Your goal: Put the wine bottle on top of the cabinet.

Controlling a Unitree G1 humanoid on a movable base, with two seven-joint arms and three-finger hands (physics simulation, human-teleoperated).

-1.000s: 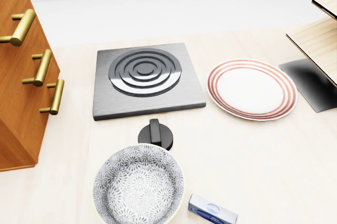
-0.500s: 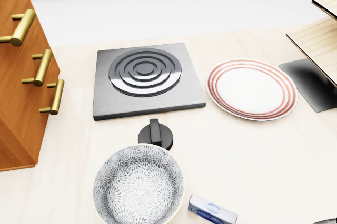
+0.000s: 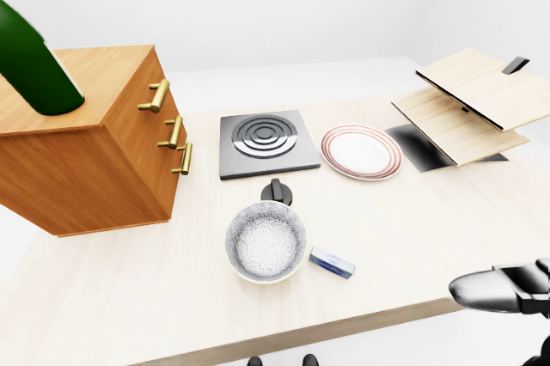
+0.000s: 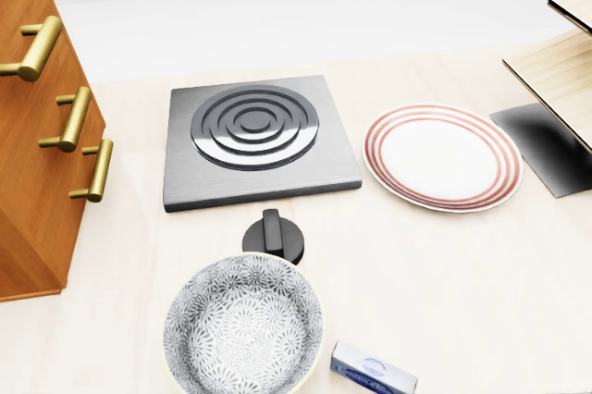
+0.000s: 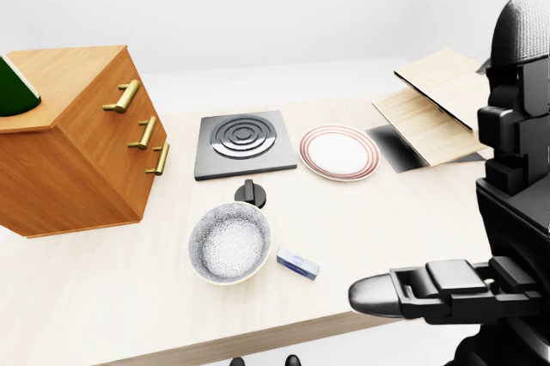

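Wine bottle [image 3: 34, 61] on cabinet [image 3: 94, 147]; fingers [image 5: 430, 290] apart

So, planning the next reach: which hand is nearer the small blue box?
Right. The right hand hangs just right of the small blue box, off the table edge; the left hand isn't visible.

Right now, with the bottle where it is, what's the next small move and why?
Probably none on the wine bottle: it already stands on the cabinet top, tilted, at the left-eye view's left edge. The right hand is low at the table's near edge, away from it; I would just keep that hand clear.
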